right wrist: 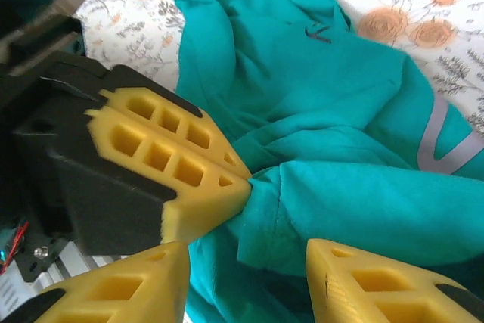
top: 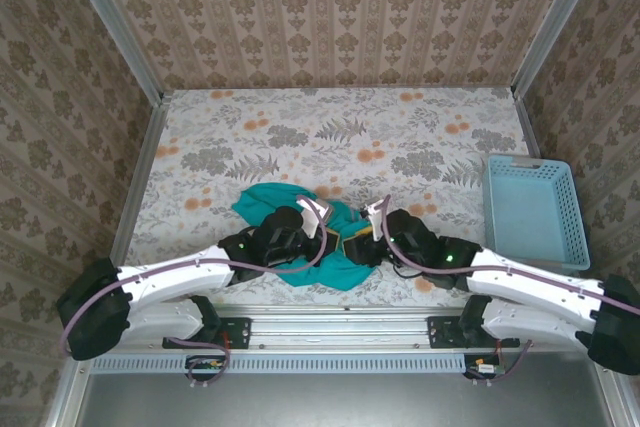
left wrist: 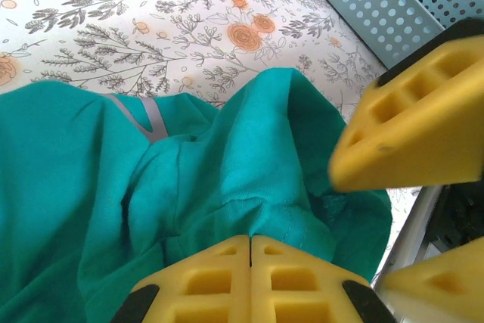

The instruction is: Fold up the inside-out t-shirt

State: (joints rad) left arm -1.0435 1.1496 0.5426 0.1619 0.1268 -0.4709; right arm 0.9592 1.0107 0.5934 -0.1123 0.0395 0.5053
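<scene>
The inside-out t-shirt (top: 268, 203) lies crumpled in a teal-green heap near the table's front edge, between both arms. My left gripper (left wrist: 250, 238) is shut on a fold of the t-shirt (left wrist: 227, 156), its yellow fingers pressed together with fabric pinched at their tips. In the right wrist view the left gripper (right wrist: 243, 179) pinches that same fold. My right gripper (right wrist: 248, 251) is open, one fingertip on each side of a bunched fold of the t-shirt (right wrist: 325, 96), close to the left gripper's tips. A grey band (right wrist: 446, 138) runs along the shirt's inner seam.
A light-blue slotted basket (top: 530, 212) stands at the table's right side, and its wall (left wrist: 393, 5) shows beyond the shirt. The floral tablecloth (top: 330, 137) stretches behind the shirt. Patterned walls enclose the table on three sides.
</scene>
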